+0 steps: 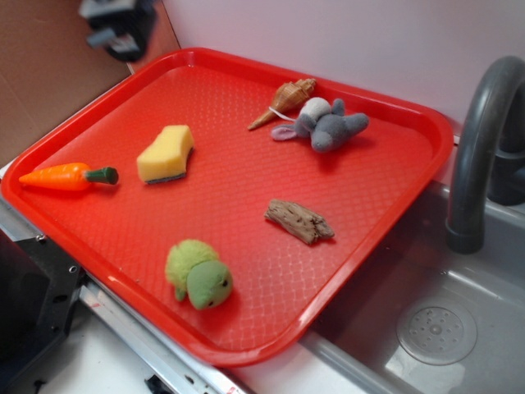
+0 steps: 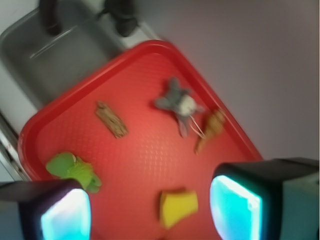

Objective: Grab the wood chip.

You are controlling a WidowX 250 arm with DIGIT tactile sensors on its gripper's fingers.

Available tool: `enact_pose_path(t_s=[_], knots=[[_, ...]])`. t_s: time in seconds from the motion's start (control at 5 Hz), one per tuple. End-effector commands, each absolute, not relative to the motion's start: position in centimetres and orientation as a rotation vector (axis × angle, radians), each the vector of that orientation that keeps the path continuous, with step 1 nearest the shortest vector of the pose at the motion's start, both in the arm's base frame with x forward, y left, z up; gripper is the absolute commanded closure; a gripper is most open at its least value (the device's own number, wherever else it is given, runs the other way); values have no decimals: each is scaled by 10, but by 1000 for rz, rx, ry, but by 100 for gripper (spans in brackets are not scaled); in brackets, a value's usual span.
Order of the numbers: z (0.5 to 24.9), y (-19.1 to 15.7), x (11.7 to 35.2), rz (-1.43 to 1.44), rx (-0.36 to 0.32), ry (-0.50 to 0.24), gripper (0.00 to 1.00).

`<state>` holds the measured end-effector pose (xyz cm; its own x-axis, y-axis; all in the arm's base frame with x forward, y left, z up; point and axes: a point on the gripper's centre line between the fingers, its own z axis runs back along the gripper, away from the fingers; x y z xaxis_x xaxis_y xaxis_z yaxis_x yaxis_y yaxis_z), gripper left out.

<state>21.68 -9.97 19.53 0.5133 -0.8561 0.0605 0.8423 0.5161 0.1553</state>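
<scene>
Your claw (image 2: 150, 207) hung with pads spread apart, empty, high above the red plastic tray (image 2: 145, 150); farther off, the rough grey-brown wood chip (image 2: 112, 119) lay untouched near the sink-side rim, the grab not begun.

A plain pale pinkish-white wall (image 1: 353, 41) runs behind the scene, with a brown cardboard-like panel (image 1: 49, 74) at the far left corner. At the right sits a grey plastic sink basin (image 1: 459, 295) with a round perforated drain (image 1: 436, 333) and a curved dark grey faucet (image 1: 480, 139). Light is soft and even.
</scene>
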Motion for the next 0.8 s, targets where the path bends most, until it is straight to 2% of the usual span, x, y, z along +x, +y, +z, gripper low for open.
enact_pose_path(t_s=[0.0,0.2,0.4,0.6], knots=[[120,-135,223,-1323,193,0,0],[91,-137,230,-1352,257,16,0],[75,-141,236,-1377,257,47,0],[59,-148,230,-1406,240,62,0]])
